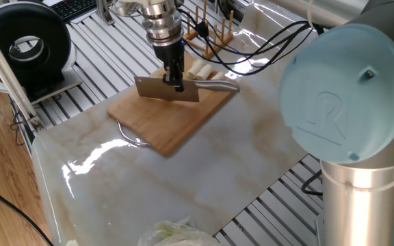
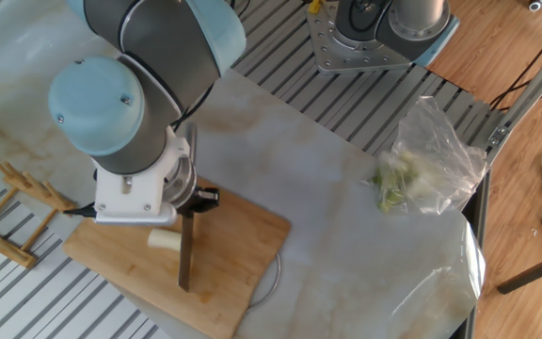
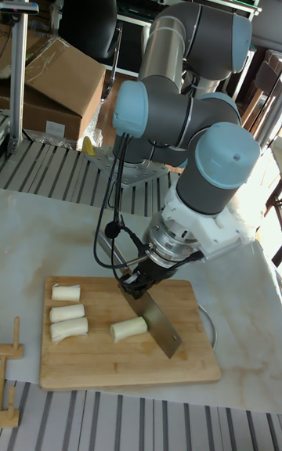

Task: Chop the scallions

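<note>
My gripper (image 1: pixel 177 80) is shut on the spine of a steel cleaver (image 1: pixel 166 89), whose handle (image 1: pixel 219 87) points right. The blade (image 3: pixel 160 325) hangs tilted just over the wooden cutting board (image 1: pixel 173 119). Scallions lie cut into short cream-white chunks on the board. The tall fixed view shows three chunks (image 3: pixel 66 312) stacked at the board's left side. A fourth chunk (image 3: pixel 128 329) lies right beside the blade. In the other fixed view one chunk (image 2: pixel 165 239) shows left of the blade's edge (image 2: pixel 184 259); the arm hides the others. My gripper (image 3: pixel 139 282) stands above that nearest chunk.
A wooden peg rack (image 1: pixel 209 26) stands just beyond the board. A clear bag of leafy greens (image 2: pixel 423 168) lies far across the marble table. A metal ring (image 1: pixel 133 139) pokes out under the board. A black round device (image 1: pixel 23 44) sits off the table.
</note>
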### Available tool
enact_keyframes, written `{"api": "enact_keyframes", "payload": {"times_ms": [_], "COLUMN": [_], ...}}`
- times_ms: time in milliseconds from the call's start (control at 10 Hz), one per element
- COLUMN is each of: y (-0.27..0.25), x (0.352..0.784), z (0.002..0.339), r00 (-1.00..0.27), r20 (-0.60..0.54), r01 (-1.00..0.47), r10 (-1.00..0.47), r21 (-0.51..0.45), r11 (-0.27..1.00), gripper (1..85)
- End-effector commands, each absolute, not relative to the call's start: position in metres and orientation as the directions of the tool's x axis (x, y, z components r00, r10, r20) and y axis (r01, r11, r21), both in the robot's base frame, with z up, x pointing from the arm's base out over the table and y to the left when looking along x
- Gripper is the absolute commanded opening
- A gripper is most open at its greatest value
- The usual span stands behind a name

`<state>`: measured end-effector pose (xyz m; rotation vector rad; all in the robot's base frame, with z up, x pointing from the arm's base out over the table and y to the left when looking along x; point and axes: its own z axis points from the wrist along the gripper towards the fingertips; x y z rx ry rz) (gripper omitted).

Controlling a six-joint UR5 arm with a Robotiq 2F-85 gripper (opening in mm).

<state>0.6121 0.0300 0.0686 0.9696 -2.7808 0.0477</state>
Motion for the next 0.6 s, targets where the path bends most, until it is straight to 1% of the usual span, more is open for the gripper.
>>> {"api": "enact_keyframes", "payload": {"times_ms": [0,500], "y": [0.015,-0.008], "x": [0.612,0.617], "z": [0.074,0.08], "r00": [-0.75,-0.723], "r20": [0.195,0.199], "r01": [-0.638,-0.671], "r10": [-0.632,-0.661], "r21": [0.038,0.022], "r11": [0.769,0.741], "gripper": [1.3,1.3]}}
